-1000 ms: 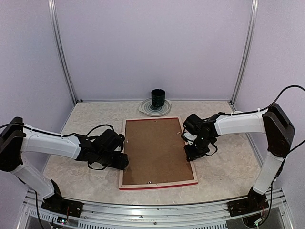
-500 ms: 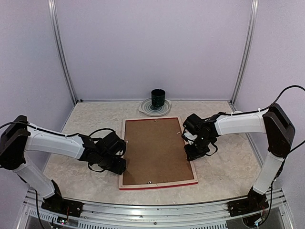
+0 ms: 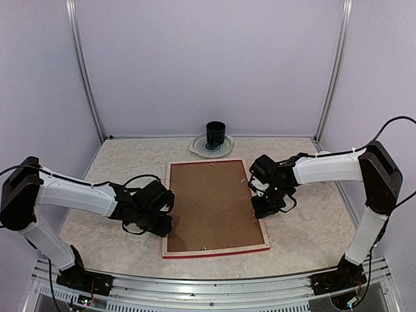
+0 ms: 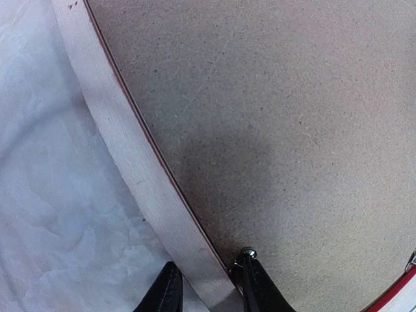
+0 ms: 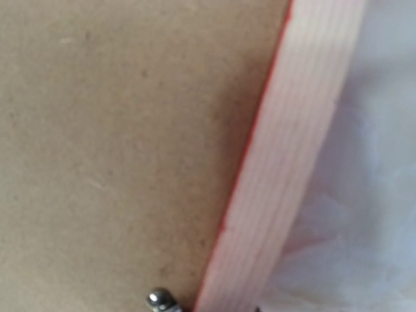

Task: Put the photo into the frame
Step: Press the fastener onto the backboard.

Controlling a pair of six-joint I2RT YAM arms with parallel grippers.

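The frame (image 3: 215,249) lies face down in the middle of the table, its pale wood back up and a red edge showing at the front. A brown backing board (image 3: 211,205) fills it. The photo is hidden. My left gripper (image 3: 164,221) is at the frame's left rail (image 4: 140,175). It is open, with one fingertip (image 4: 168,292) on the table outside the rail and the other on the board beside a metal tab (image 4: 247,253). My right gripper (image 3: 262,207) sits on the right rail (image 5: 286,162), closed across it. Its fingers barely show.
A dark green cup (image 3: 216,134) stands on a pale plate (image 3: 197,150) at the back of the table, just beyond the frame's far edge. Purple walls with metal posts enclose the table on three sides.
My left gripper has moved a little down and toward the front, at the frame's left rail. The right arm and the frame have not moved.
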